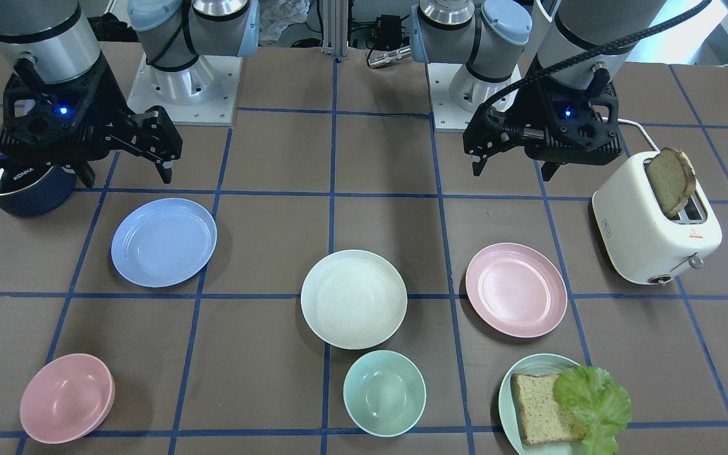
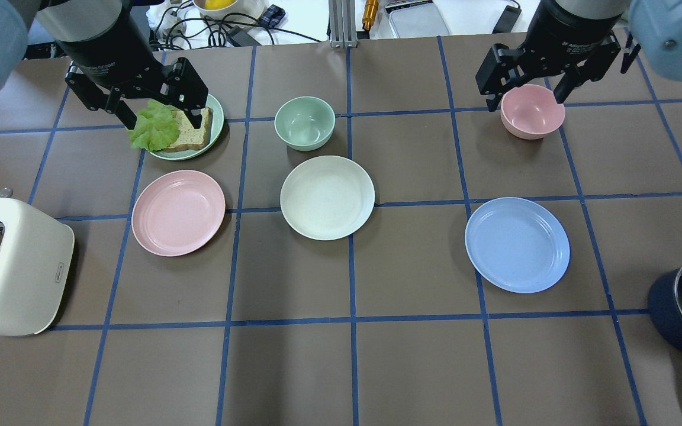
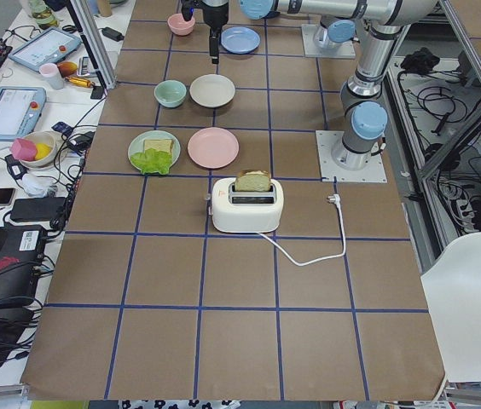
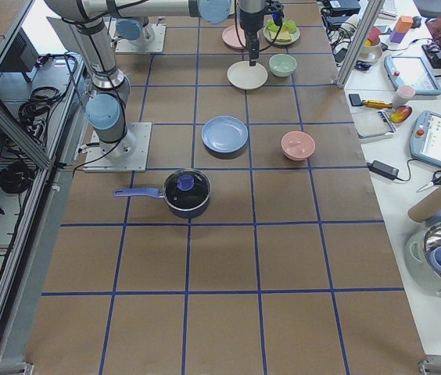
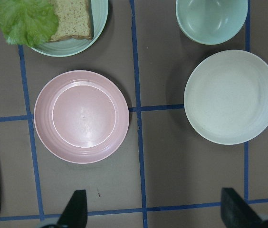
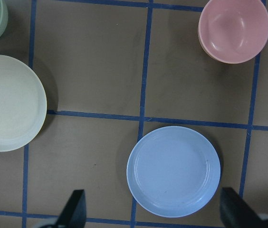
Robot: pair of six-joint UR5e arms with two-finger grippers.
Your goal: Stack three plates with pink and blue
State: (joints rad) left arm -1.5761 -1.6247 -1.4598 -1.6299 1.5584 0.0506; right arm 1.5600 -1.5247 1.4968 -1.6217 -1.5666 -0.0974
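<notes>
Fingers of the left gripper point(image 2: 166, 117) stand spread wide in the upper left of the overhead view and hold nothing. They hang over the pale green plate point(image 2: 218, 118) with its bread point(image 2: 192, 133) and lettuce point(image 2: 153, 127), apparently clear of it, though height is hard to judge from that angle. The left wrist view shows the same wide gap: both fingertips sit far apart at the bottom edge, with the pink plate point(image 2: 178, 213) above the left-hand one and bare table point(image 2: 293, 367) between them. The right gripper point(image 2: 524, 102) is in the upper right of the overhead view, likewise spread wide and empty, and it frames the pink bowl point(image 2: 532, 115) below it. The three plates lie flat in a loose row across the middle of the frame, each alone and well apart from the others: the pink plate left of centre, the cream-white plate point(image 2: 327, 197) at centre, the blue plate point(image 2: 517, 245) right of centre and slightly lower. A mint bowl point(image 2: 305, 122) sits just above the cream-white plate. A toaster point(image 2: 18, 272) stands at the left edge and a dark blue pot point(image 2: 669, 322) at the lower right edge.
</notes>
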